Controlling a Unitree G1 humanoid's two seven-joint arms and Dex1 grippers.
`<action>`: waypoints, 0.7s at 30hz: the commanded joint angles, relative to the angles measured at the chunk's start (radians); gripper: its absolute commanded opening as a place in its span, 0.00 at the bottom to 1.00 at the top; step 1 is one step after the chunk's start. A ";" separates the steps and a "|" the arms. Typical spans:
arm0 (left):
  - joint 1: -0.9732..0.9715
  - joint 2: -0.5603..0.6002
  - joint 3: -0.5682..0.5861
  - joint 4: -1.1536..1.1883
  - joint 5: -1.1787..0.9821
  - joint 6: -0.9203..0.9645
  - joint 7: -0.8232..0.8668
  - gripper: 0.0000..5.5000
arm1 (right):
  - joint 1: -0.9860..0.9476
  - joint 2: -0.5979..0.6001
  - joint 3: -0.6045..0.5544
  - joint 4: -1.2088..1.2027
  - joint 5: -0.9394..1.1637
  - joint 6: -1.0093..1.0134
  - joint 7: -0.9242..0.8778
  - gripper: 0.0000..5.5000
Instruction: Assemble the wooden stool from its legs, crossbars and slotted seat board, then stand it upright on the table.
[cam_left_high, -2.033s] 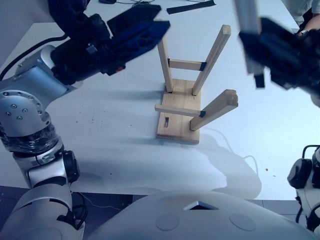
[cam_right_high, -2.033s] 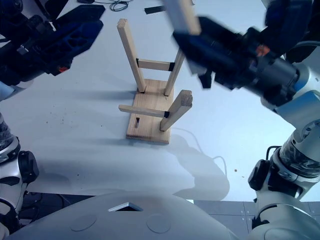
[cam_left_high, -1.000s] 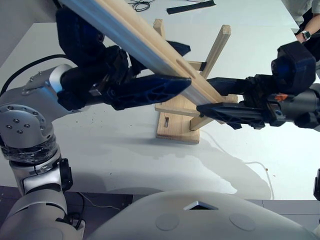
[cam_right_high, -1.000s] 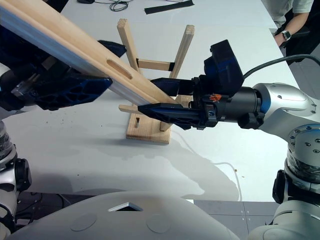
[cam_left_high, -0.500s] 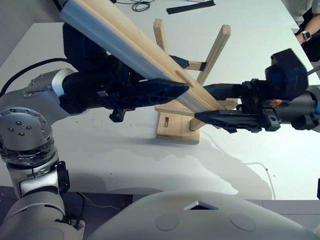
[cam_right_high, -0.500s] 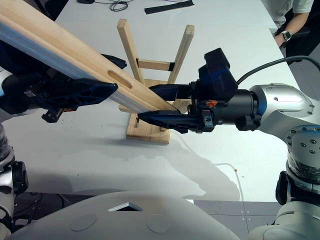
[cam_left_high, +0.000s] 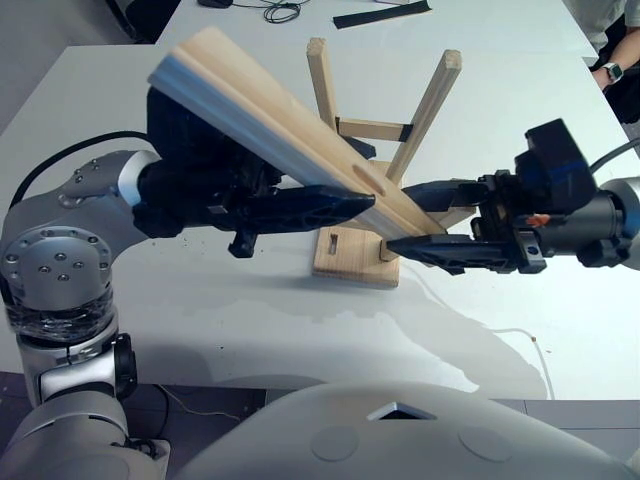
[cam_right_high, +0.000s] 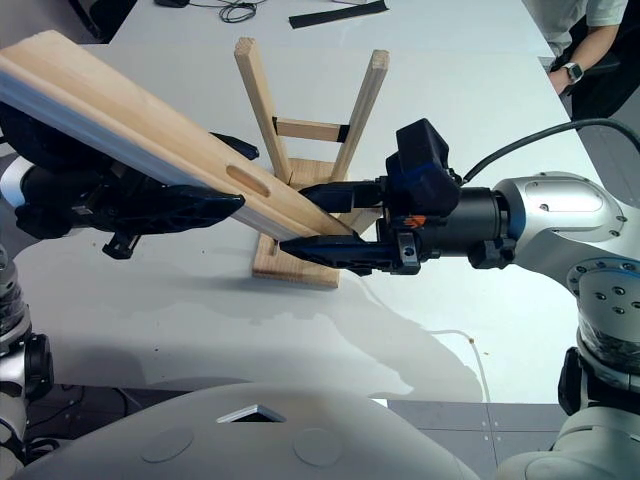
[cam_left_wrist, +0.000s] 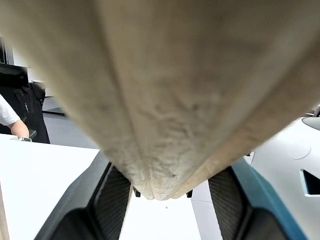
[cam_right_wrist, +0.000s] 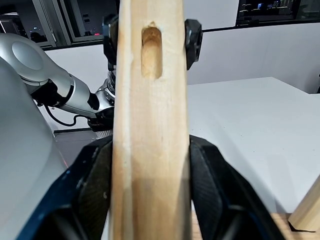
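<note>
— Where is the board?

— The long board (cam_left_high: 262, 120) is up in the air over the tabletop (cam_left_high: 200, 300), tilted. Its high end is over the left side. Its low end comes down just above the half-built stool, which stands around the middle of the tabletop. An oval slot (cam_right_wrist: 151, 52) is cut through the board toward the low end.

— What has hold of it?

— Both arms. The left gripper (cam_right_high: 238, 175) straddles the board around its middle, one finger along each long edge. From the left wrist, the dark fingers (cam_left_wrist: 114, 200) sit close on either side of the wood. The right gripper (cam_right_high: 292, 216) grips the low end. Its pads (cam_right_wrist: 204, 192) press against both long edges, with the slot just beyond them.

— And the stool itself?

— A flat board (cam_left_high: 345, 265) lies on the tabletop with a narrow cut-out (cam_left_high: 332, 240) at its near end. At its far end stand the far-left leg (cam_left_high: 325, 100) and the far-right leg (cam_left_high: 430, 105), joined by a crossbar (cam_left_high: 370, 128). A third leg (cam_left_high: 452, 213) leans out toward the right from the near end, partly hidden behind the right gripper.

— Does the held board touch any of that?

— I cannot tell. Its low end overlaps the legs in both head views.

— Anything else on the tabletop?

— A black strip (cam_left_high: 380, 14) lies by the far edge. A thin white cable (cam_left_high: 505, 330) lies toward the near right corner.
</note>
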 joint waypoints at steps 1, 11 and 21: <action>-0.017 0.021 0.024 0.029 -0.019 0.008 0.005 0.37 | 0.011 -0.022 0.001 0.004 -0.040 -0.008 0.003 0.52; -0.083 0.189 0.226 0.155 -0.187 0.045 0.001 0.37 | 0.028 -0.073 -0.157 0.066 0.135 -0.012 -0.054 0.66; -0.151 0.434 0.228 0.437 0.204 -0.029 -0.291 0.37 | 0.174 -0.149 -0.412 0.249 0.234 0.023 -0.072 0.66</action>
